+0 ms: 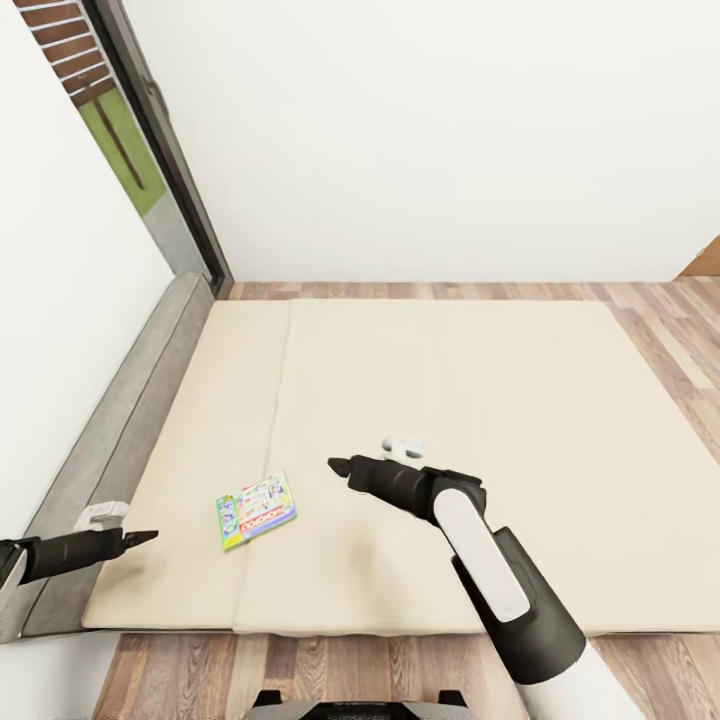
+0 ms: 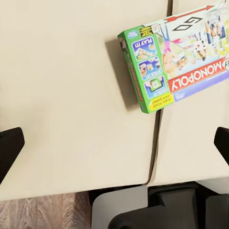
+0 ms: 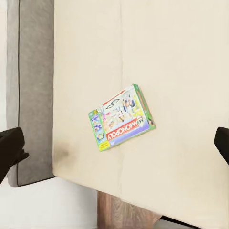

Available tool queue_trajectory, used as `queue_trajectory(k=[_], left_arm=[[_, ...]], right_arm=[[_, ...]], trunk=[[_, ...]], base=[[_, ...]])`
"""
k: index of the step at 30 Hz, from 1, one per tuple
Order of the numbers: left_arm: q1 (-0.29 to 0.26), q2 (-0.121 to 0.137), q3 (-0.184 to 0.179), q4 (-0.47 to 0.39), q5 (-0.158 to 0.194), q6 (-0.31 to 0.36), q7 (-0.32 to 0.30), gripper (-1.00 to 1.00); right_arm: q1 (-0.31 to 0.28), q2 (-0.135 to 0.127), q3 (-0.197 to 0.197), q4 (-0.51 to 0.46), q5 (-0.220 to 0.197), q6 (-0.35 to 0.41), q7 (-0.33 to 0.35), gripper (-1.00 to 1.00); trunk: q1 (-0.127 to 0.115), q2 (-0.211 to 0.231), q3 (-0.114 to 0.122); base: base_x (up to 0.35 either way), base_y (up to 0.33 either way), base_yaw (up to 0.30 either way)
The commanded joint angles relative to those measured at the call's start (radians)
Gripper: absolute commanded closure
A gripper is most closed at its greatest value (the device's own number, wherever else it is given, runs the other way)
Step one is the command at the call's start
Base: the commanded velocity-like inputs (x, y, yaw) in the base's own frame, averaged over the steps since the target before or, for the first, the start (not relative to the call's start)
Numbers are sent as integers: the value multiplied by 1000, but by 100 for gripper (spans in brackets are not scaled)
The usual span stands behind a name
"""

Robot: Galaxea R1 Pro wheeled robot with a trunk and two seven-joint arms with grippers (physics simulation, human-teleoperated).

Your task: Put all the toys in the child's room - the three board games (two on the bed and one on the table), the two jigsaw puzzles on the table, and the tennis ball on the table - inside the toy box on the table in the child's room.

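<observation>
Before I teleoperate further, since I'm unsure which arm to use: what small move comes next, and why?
Probably ease the right gripper down and toward the board game. The box lies flat on the bed, untouched, between both arms. The right gripper hovers just beside and above it with jaws open, and its wrist view has the box near centre. The left gripper sits nearer the headboard.

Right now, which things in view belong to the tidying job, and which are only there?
For the job:
- board game, flat on the bed
- bed
- left gripper and right gripper, both open and empty

Only there:
- headboard
- wooden floor
- white wall
</observation>
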Motion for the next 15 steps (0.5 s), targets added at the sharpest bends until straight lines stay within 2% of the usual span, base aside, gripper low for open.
queue_trajectory(k=[1,3,6,9,15], left_arm=[[-1,-1,8,-1,-9,8,-8,-100],[-1,-1,9,-2,-9,7,-9,-100],[-1,-3,8,-2,-9,6,-10,-100],[-1,-7,8,-1,-9,4,-10,-100],[-1,-10,7,-1,-10,2,-10,-100]], right_arm=[[-11,0,-25,-1,-30,15,-11,-100],[-20,-2,-51,0,-43,27,-11,-100],[-30,-6,-116,0,-62,59,-11,-100],[-32,-5,-153,-1,-67,87,-10,-100],[-29,-7,-177,-1,-71,105,-8,-100]], trunk=[[0,-2,-3],[0,-2,-6],[0,-2,-11],[0,-2,-16],[0,-2,-24]], base=[[0,0,74],[0,0,74],[0,0,74],[0,0,63],[0,0,18]])
